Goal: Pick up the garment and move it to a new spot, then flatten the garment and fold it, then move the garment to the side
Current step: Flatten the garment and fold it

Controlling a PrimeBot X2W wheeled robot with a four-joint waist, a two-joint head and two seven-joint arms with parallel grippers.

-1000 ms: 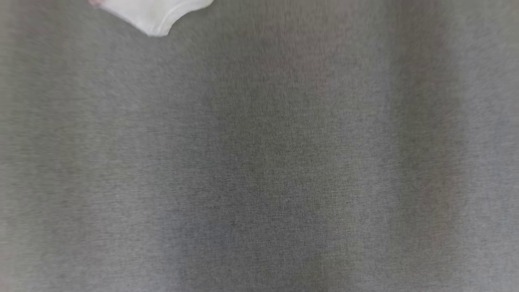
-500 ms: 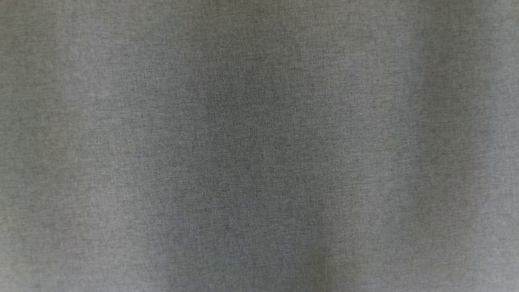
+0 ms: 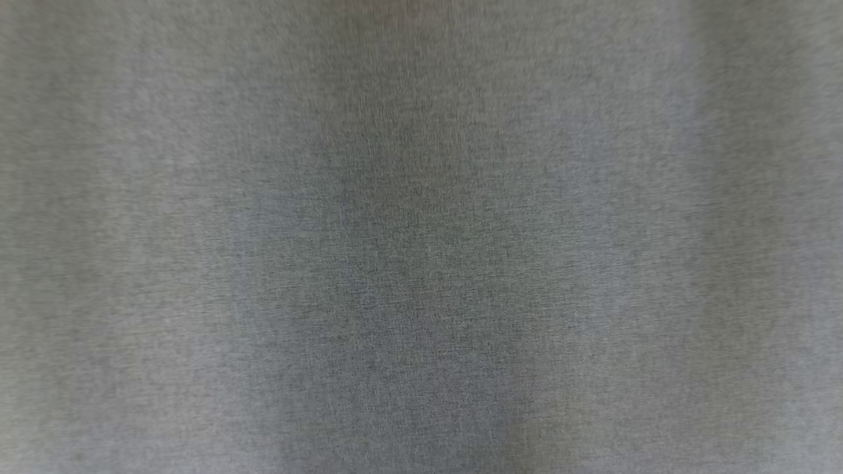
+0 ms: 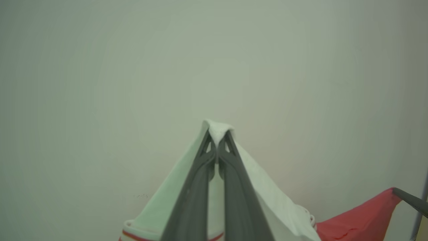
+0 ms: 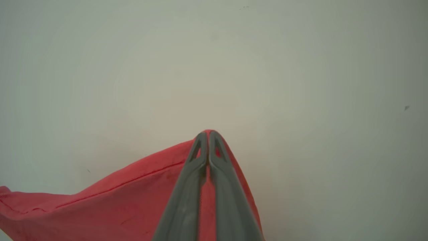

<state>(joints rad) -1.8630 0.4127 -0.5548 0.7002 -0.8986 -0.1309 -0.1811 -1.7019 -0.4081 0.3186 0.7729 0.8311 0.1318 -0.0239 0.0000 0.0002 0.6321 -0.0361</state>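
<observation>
Two grippers, one garment pinched at both ends

Both tools are closed on cloth. In the left wrist view, the left gripper (image 4: 218, 134) has its two dark fingers (image 4: 194, 201) pressed together, with a small peak of white fabric squeezed between the tips and poking out just past them. From that peak the garment (image 4: 267, 201) falls away on both sides of the fingers. It is white near the grip, with a hem (image 4: 133, 231) at the bottom edge of the view that carries a thin red stripe. To the lower right, the white part joins a red part, which stretches out to a drawn-up corner. A dark finger of the other arm meets that corner at the edge of the view.

In the right wrist view, the right gripper (image 5: 208, 135) is likewise pressed shut, pinching a fold of the red fabric whose tip just shows above the fingertips. The red cloth slopes away to the lower left, with a stitched seam (image 5: 133, 179) running along it.

Behind the garment in both wrist views is a pale plain surface (image 4: 133, 67). Whether the fabric touches it cannot be told.

The head view looks onto a grey woven cloth (image 3: 421, 237), slightly blurred, with soft darker bands running up and down it.
</observation>
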